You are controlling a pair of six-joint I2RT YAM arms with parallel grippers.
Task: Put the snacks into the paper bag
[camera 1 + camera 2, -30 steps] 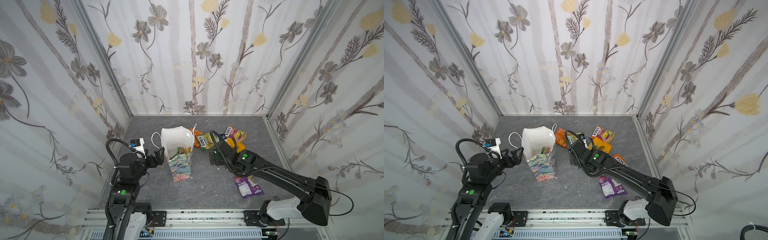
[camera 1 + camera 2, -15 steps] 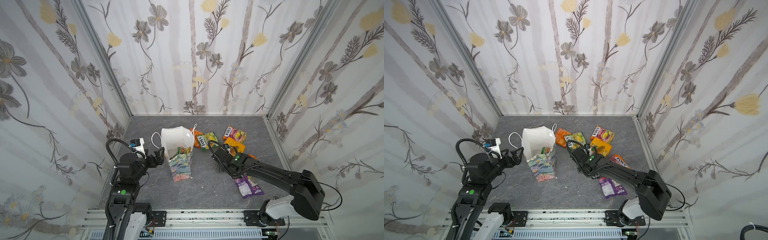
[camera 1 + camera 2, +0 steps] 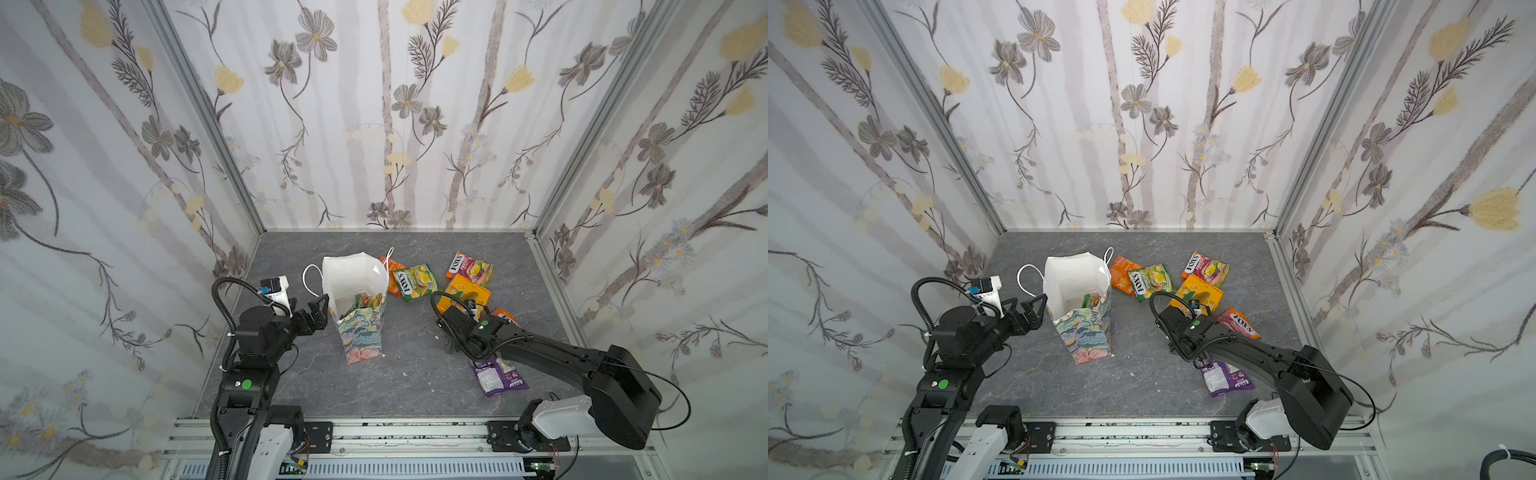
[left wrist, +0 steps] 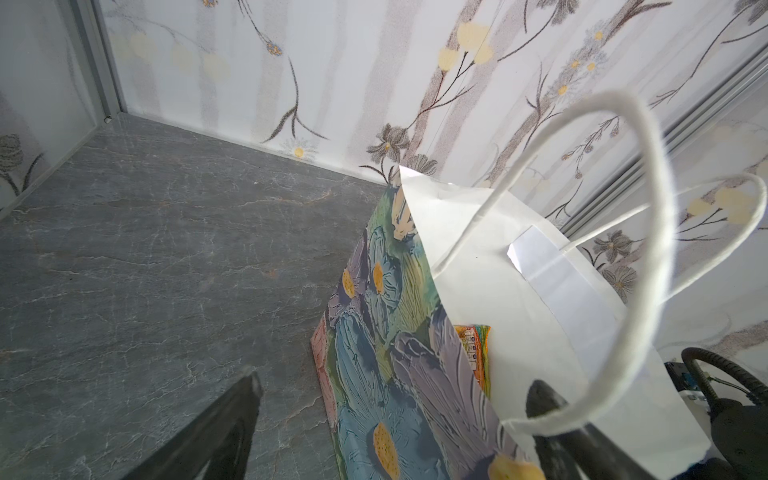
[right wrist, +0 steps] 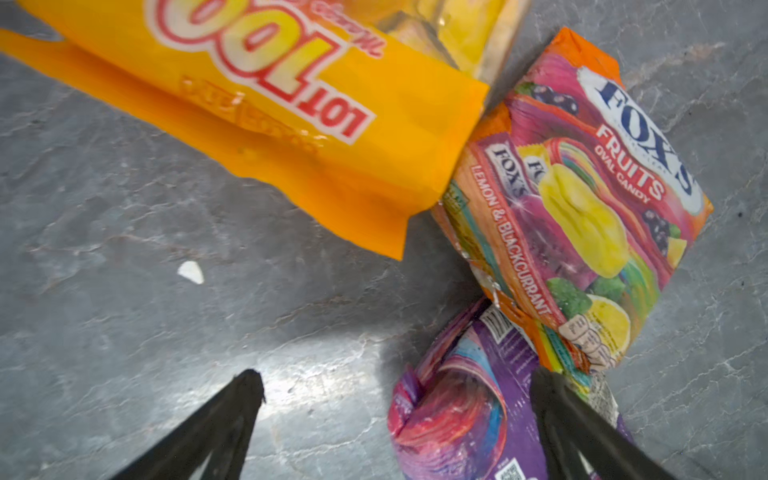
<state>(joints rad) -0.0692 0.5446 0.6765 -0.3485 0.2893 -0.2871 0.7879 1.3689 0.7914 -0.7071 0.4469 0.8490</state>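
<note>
In both top views the paper bag [image 3: 360, 336] is seen upright on the grey surface [image 3: 415, 390], a few snacks [image 3: 362, 300] inside. More are spread from 1 to 4 o'clock of it: a yellow-green packet [image 3: 415, 283], an orange-yellow packet [image 3: 467, 293], a purple packet [image 3: 496, 376]. The left claw [image 3: 316, 308] is set at its 9 o'clock rim.

In the left wrist view that claw is spread wide; the bag's wall appears straddled, not pinched.

In the right wrist view the right claw [image 5: 395, 378] is spread wide and empty, one finger at the purple packet, a FOX'S fruits packet [image 5: 582, 208] near. A pick-up is judged in hand: lowering and closing on the crinkly foil are called for, then a carry to the bag at 10 o'clock.
</note>
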